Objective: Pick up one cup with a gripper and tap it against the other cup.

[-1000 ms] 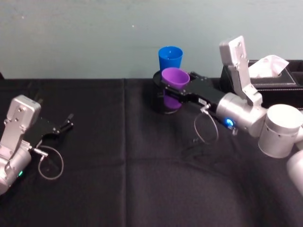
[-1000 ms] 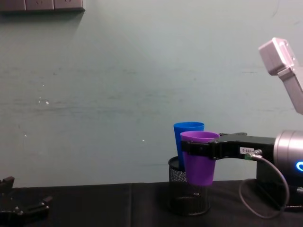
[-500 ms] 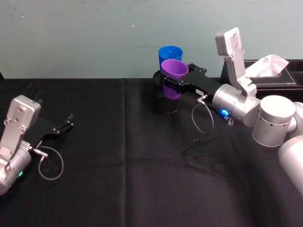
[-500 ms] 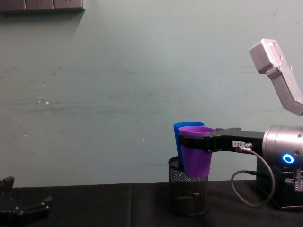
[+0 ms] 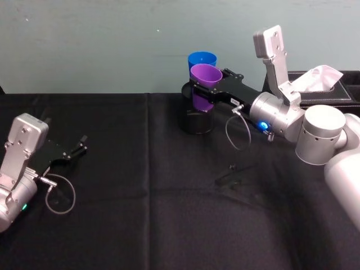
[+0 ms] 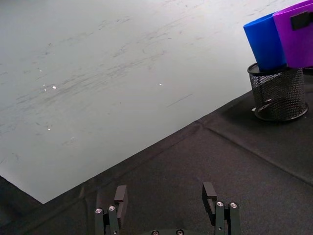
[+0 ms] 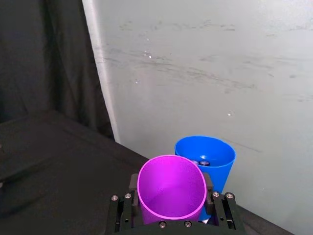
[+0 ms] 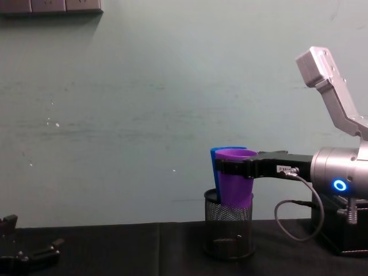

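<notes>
My right gripper point(image 5: 203, 91) is shut on the purple cup point(image 5: 205, 83) and holds it upright just over the front rim of a black mesh pen holder point(image 5: 196, 120). The blue cup point(image 5: 201, 59) stands in that holder, right behind the purple one. In the right wrist view the purple cup point(image 7: 171, 192) sits between the fingers, its far rim against the blue cup point(image 7: 210, 155). From the chest view the purple cup point(image 8: 234, 185) covers most of the blue cup point(image 8: 215, 170). My left gripper point(image 5: 79, 148) rests open on the cloth at the far left.
A black tissue box point(image 5: 329, 94) stands at the back right, behind the right arm. A small dark piece point(image 5: 233, 175) lies on the black cloth in front of the holder. The pale wall rises directly behind the cups.
The right arm has carried the purple cup back toward the wall, from in front of the holder to up against the blue cup. The left arm has not moved.
</notes>
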You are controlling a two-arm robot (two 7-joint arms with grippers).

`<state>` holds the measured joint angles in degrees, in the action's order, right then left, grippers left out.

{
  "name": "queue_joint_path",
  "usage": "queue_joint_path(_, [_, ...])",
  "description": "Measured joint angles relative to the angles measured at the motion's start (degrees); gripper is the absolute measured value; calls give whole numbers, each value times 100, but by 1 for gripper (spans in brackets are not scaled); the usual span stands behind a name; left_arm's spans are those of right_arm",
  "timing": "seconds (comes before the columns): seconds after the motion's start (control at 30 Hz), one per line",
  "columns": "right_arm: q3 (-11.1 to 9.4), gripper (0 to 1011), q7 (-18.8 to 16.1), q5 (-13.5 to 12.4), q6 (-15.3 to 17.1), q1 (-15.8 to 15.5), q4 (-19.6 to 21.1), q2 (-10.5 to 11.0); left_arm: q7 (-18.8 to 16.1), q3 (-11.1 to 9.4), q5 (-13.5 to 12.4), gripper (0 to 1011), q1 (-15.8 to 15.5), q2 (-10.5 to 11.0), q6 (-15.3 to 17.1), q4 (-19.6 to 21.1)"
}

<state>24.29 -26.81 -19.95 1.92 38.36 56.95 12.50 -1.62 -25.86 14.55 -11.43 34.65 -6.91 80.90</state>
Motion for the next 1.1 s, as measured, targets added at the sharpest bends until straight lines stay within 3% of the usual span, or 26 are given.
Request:
queue_joint_path(0.47, [-72, 731, -73, 57, -109, 320, -483, -187, 0, 0, 0, 1000, 0, 0, 0, 0])
queue_joint_path(1.1, [-82, 731, -124, 58, -56, 323, -449, -183, 0, 0, 0, 1000, 0, 0, 0, 0])
